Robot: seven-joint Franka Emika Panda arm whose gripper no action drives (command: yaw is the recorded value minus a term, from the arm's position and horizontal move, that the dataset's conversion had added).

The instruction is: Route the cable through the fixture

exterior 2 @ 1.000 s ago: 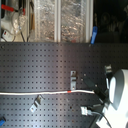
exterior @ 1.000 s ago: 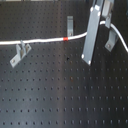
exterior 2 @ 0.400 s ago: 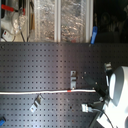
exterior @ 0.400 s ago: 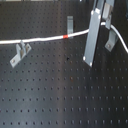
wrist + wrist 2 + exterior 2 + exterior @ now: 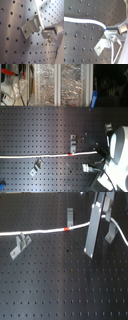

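Observation:
The white cable (image 5: 35,232) runs from the first exterior view's left edge across the black pegboard, and its red band (image 5: 67,228) lies near the back clip (image 5: 70,216). My gripper (image 5: 99,242) stands at the right with long grey fingers (image 5: 92,232), shut on the cable. Past it the cable curves off right. A second clip (image 5: 109,237) stands right beside the fingers and shows close up in the first wrist view (image 5: 32,25). In the second exterior view the cable (image 5: 35,157) ends at the gripper (image 5: 101,154). In the second wrist view the cable (image 5: 81,21) meets the fingers (image 5: 117,28).
A third clip (image 5: 19,244) stands just in front of the cable at the first exterior view's left and also shows in the second exterior view (image 5: 35,170). The pegboard (image 5: 60,287) stretches toward the front. Shelves with clutter (image 5: 45,84) stand behind the board.
The gripper and the cable's held end stand a little farther back than they were a second ago.

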